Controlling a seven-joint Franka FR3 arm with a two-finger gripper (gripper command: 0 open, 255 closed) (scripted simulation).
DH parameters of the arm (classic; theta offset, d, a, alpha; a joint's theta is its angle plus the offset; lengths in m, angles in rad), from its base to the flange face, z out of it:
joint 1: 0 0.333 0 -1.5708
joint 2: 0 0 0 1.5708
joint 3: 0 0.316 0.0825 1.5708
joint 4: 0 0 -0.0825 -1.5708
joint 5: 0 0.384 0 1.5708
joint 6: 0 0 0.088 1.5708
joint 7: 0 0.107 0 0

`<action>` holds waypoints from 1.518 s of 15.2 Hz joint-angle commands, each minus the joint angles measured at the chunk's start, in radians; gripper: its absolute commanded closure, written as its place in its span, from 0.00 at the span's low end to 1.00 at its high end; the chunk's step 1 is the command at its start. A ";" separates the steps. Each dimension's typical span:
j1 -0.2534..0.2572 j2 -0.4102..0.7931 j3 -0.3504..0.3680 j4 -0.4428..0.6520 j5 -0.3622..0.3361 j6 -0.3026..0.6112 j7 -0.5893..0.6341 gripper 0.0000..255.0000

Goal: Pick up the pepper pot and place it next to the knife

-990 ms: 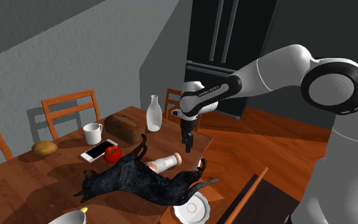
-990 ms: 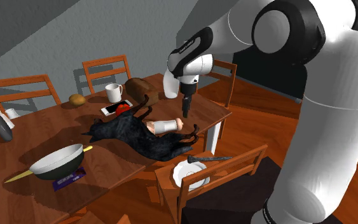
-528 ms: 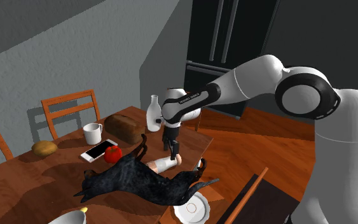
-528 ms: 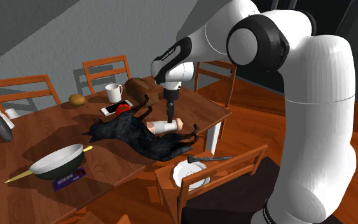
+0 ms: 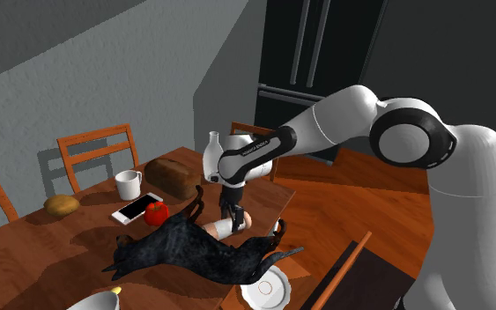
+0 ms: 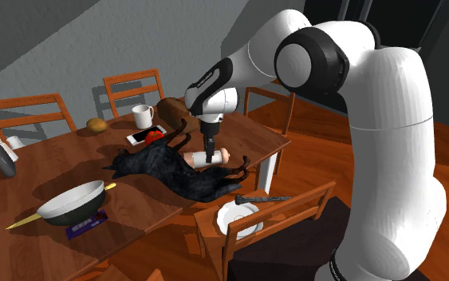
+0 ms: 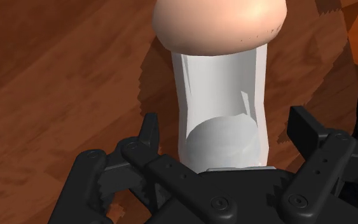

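The pepper pot lies on its side on the wooden table, against a black cat figure. It has a white body and a pinkish rounded end. My gripper points down over it, open. One finger stands on each side of the white body, with small gaps showing in the wrist view. The dark knife lies beyond the table's end, above a white plate on a chair.
A white bottle, bread loaf, mug, phone, red fruit and potato stand behind the cat. A pan sits toward the second exterior view's left. Wooden chairs ring the table.
The arm swung toward the shoulder view's left and came down. The gripper went from hanging above the table's end to straddling the pepper pot. The pot has not moved.
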 commanded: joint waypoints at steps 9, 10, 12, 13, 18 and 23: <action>0.001 0.009 0.002 -0.007 0.004 0.016 -0.003 1.00; 0.001 0.009 0.002 -0.007 0.004 0.016 -0.003 1.00; 0.001 0.009 0.002 -0.007 0.004 0.017 -0.003 1.00; 0.001 0.009 0.002 -0.007 0.004 0.016 -0.003 1.00; 0.001 0.009 0.002 -0.007 0.004 0.016 -0.003 1.00; 0.003 -0.034 -0.003 0.000 -0.008 -0.033 0.013 1.00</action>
